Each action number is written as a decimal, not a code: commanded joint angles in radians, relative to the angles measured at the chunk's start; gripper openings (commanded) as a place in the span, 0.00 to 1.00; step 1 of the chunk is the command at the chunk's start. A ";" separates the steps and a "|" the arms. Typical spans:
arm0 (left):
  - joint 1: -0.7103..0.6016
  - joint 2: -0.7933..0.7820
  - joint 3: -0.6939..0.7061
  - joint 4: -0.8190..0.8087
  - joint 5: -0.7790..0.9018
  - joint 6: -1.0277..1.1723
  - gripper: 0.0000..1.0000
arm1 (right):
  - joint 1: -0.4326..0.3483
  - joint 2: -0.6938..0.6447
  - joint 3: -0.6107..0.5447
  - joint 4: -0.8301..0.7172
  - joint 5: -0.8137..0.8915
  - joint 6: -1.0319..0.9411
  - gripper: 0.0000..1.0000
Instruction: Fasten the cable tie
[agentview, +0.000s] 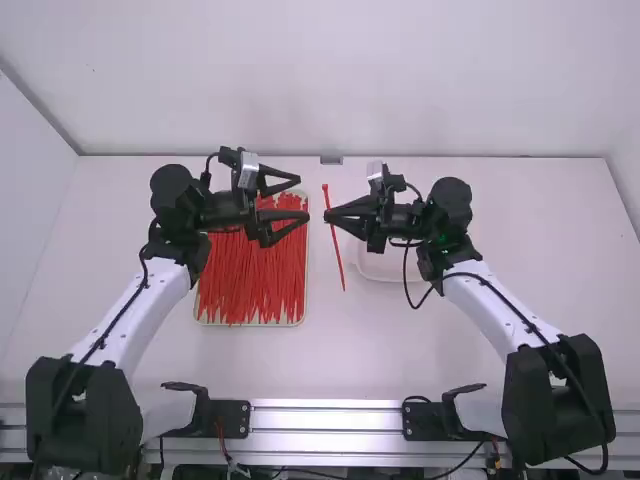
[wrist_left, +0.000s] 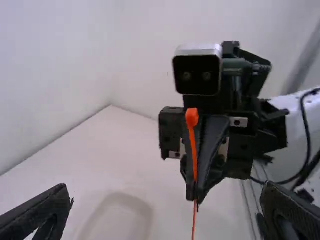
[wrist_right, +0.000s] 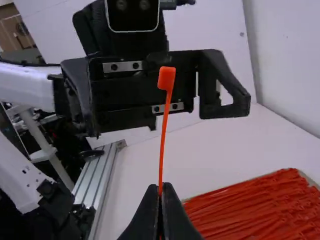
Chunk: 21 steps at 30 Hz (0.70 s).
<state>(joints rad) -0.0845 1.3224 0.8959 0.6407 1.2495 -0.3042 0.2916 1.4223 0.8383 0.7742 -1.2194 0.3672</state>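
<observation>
Right pincer pinching cable tie (head up), red ties nearby

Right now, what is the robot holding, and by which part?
The right gripper pinches one thin red plastic cable tie by its strap, nearer the head. The left gripper holds nothing.

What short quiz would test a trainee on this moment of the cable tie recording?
1. True or false: the left gripper is shut on the cable tie.
2. Fill in the blank: the right gripper is ___ on the cable tie, whose head points up.
3. Multiple choice: the spare ties lie A) on a tray below the left gripper; B) in a bag; C) in a box.
Key: 1 false; 2 shut; 3 A.
</observation>
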 joint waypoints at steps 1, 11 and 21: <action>-0.009 0.023 0.010 0.075 0.117 -0.072 0.97 | 0.013 0.004 0.029 0.008 -0.003 0.003 0.00; -0.022 0.071 0.010 0.217 0.124 -0.179 0.89 | 0.079 0.004 0.032 0.016 0.015 -0.001 0.00; -0.041 0.071 0.010 0.230 0.122 -0.178 0.59 | 0.092 0.004 0.032 0.016 0.024 -0.001 0.00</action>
<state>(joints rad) -0.1139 1.3930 0.8955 0.8585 1.3575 -0.4793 0.3740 1.4220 0.8383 0.7830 -1.1938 0.3645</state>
